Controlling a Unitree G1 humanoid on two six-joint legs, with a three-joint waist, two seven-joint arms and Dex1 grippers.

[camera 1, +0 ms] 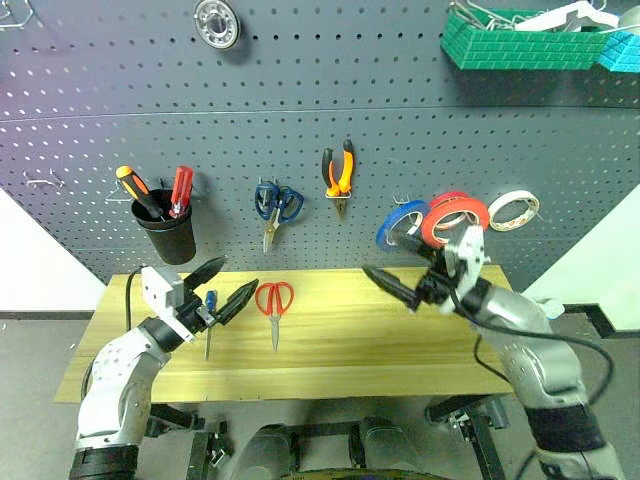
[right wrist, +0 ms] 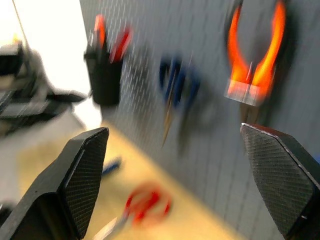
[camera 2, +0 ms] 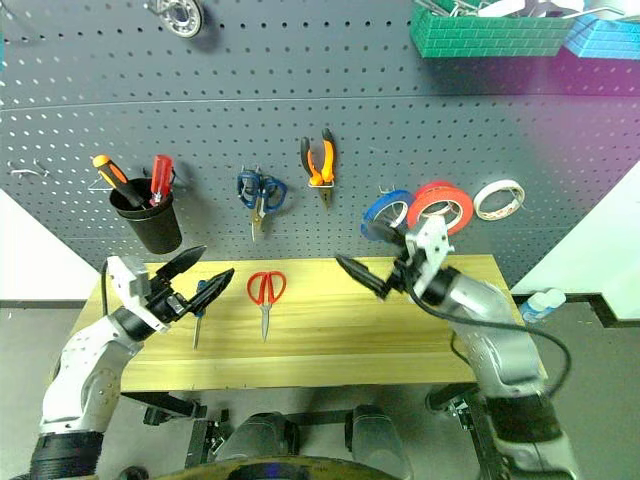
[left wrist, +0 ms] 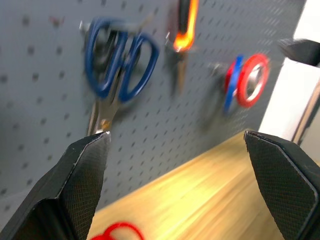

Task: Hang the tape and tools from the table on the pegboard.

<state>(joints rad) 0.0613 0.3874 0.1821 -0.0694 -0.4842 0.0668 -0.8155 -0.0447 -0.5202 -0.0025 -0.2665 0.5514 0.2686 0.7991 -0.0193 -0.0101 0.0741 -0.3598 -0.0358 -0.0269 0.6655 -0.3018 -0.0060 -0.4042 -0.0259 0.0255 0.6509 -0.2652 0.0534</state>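
Dark grey perforated pegboard (camera 1: 300, 100) is already carrying orange-and-black pliers (camera 1: 338, 172) and wide red tape ring (camera 1: 455, 215); red-handled scissors (camera 1: 274, 305) and small blue-handled screwdriver (camera 1: 209, 318) are lying awaiting pickup at nine o'clock on light yellowish plank table (camera 1: 350, 340), left gripper (camera 1: 222, 287) and right gripper (camera 1: 392, 285) both hovering released, empty.

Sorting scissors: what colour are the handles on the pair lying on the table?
Red handles, clearest in the left eye view.

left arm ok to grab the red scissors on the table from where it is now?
Probably yes. The left gripper is open and empty well above and to the left of the red scissors, which lie flat on the table with bare wood around them. Only the blue screwdriver lies close by.
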